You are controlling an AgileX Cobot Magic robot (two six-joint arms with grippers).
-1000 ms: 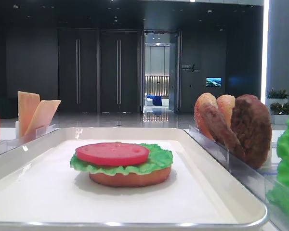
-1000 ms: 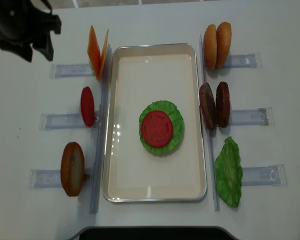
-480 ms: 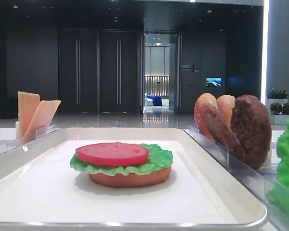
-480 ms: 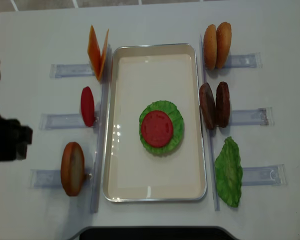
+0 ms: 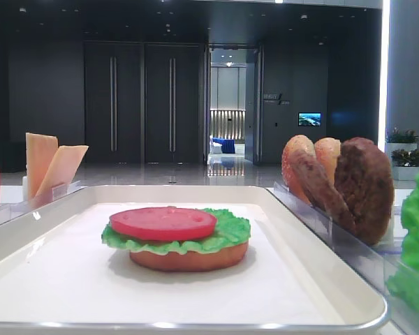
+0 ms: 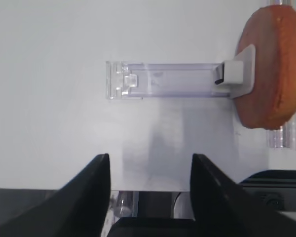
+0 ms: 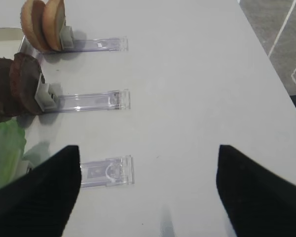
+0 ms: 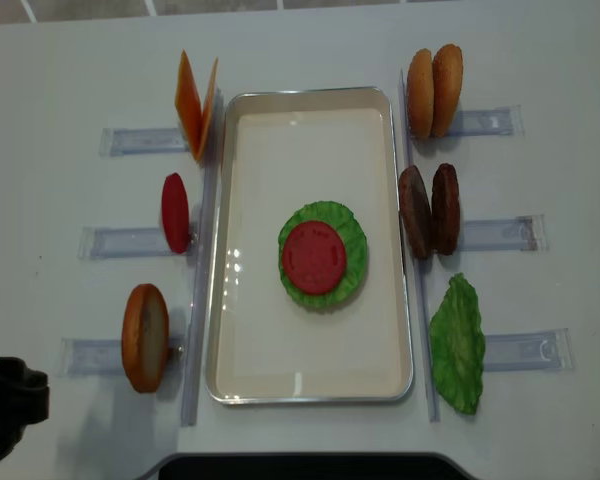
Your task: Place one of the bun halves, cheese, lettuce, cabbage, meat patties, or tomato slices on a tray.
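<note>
On the white tray [image 8: 302, 150] lies a bun half [image 5: 188, 259] with lettuce [image 8: 352, 238] and a tomato slice [image 8: 313, 257] stacked on it. Left of the tray stand cheese [image 8: 195, 105], another tomato slice [image 8: 175, 212] and a bun half [image 8: 145, 337]. On its right stand two bun halves [image 8: 433, 90], two meat patties [image 8: 430, 210] and a lettuce leaf [image 8: 458, 345]. My left gripper [image 6: 149, 165] is open and empty at the table's front left edge, short of the bun half [image 6: 274, 69]. My right gripper [image 7: 148, 158] hangs open and empty over bare table, right of the patties [image 7: 19, 86].
Narrow clear plastic holders [image 8: 130, 140] stick out from both long sides of the tray, one [image 6: 163, 79] just ahead of my left gripper and one [image 7: 106, 173] near my right. The table's front edge runs under my left fingers.
My left arm has swung from the far left corner down the left side to the front left corner. The food and tray have not moved.
</note>
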